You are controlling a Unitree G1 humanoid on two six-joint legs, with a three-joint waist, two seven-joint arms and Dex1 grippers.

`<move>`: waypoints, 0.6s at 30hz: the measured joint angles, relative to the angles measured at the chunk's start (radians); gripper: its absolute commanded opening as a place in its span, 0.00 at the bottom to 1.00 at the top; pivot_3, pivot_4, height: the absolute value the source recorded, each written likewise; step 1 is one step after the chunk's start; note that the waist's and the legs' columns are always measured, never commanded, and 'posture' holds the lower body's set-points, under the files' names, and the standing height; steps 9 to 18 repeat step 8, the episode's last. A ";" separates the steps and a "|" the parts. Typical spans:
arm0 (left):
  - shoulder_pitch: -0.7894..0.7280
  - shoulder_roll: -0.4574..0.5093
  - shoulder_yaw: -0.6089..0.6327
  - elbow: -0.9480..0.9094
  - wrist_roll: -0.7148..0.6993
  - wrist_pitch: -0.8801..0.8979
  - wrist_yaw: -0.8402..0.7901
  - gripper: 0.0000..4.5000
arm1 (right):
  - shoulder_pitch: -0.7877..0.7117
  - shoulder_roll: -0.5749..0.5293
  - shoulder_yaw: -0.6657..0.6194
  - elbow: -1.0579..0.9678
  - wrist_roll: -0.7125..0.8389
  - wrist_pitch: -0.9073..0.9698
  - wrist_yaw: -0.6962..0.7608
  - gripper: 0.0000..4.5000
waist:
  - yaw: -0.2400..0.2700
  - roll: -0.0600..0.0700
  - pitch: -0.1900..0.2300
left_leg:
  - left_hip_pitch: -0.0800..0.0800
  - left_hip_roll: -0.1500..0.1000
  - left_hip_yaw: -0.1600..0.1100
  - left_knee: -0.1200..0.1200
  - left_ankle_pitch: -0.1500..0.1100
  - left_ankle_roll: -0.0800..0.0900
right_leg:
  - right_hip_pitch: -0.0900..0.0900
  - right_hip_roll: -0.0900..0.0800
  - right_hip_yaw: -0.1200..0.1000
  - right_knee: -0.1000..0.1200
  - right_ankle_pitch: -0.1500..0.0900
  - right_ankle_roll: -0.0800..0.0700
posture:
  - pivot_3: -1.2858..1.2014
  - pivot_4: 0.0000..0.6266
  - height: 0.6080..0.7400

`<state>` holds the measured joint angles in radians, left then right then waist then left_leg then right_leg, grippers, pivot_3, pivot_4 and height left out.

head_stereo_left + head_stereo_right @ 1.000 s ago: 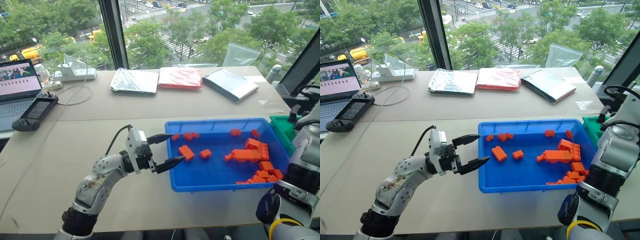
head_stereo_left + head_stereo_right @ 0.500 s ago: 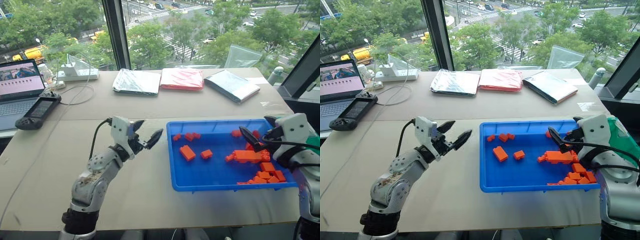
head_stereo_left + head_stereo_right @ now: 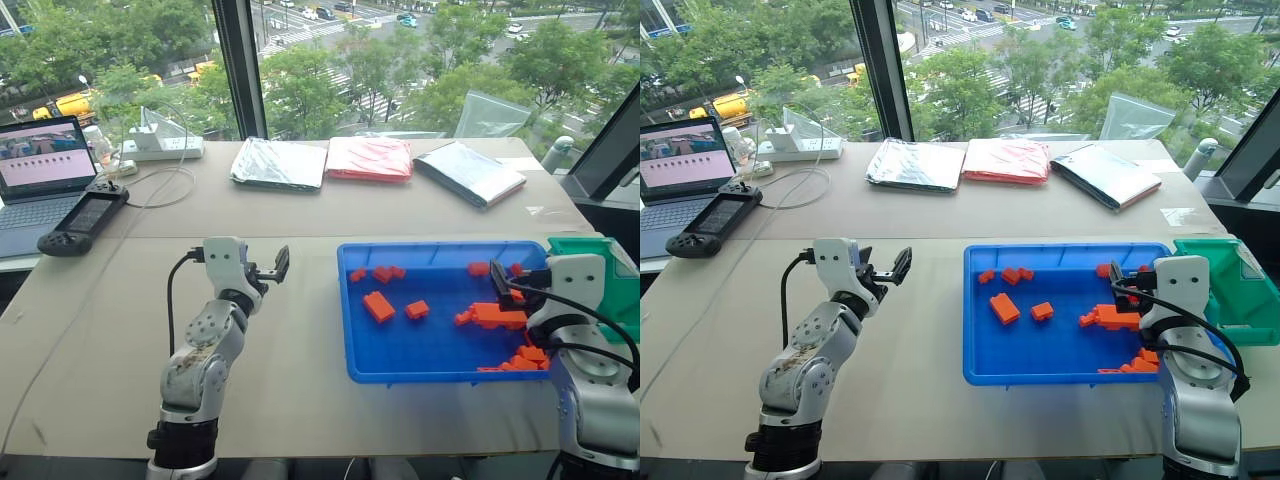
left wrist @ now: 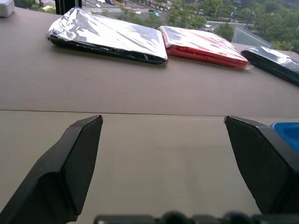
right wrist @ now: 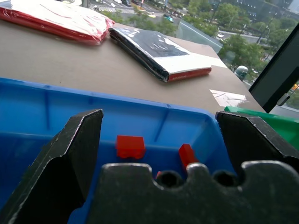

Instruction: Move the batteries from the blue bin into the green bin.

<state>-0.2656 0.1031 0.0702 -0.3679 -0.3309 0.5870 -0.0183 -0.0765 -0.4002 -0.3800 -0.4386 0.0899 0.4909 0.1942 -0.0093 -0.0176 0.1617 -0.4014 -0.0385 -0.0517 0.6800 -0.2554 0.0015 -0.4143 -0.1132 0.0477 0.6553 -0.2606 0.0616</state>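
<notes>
Batteries [image 3: 379,306] (plain orange bricks, unlabelled) lie in blue bin [image 3: 400,350].

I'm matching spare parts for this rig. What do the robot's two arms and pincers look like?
Both arms are silver-grey rounded metal segments with dark joints. Each ends in a white boxy wrist block carrying a pincer of two black, tapering fingers: left pincer, right pincer. A black cable loops beside each wrist. The left arm's casing looks scuffed.
</notes>
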 measured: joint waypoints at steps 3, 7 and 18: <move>0.000 -0.007 0.001 0.007 0.009 -0.003 0.000 1.00 | 0.000 -0.001 0.012 0.008 -0.010 -0.012 -0.003 1.00 | -0.001 0.000 0.000 | 0.000 0.000 0.000 0.000 0.000 0.000 | 0.000 0.000 0.000 0.000 0.000 0.000 | 0.52 0.24 1.00; 0.005 -0.013 0.005 0.012 0.011 -0.016 -0.004 1.00 | 0.010 0.001 0.020 0.016 -0.023 -0.025 -0.010 1.00 | -0.001 0.000 0.000 | 0.000 0.000 0.000 0.000 0.000 0.000 | 0.000 0.000 0.000 0.000 0.000 0.000 | 0.52 0.24 1.00; 0.005 -0.013 0.005 0.012 0.011 -0.017 -0.006 1.00 | 0.012 0.002 0.022 0.016 -0.025 -0.026 -0.010 1.00 | -0.001 0.000 0.000 | 0.000 0.000 0.000 0.000 0.000 0.000 | 0.000 0.000 0.000 0.000 0.000 0.000 | 0.52 0.24 1.00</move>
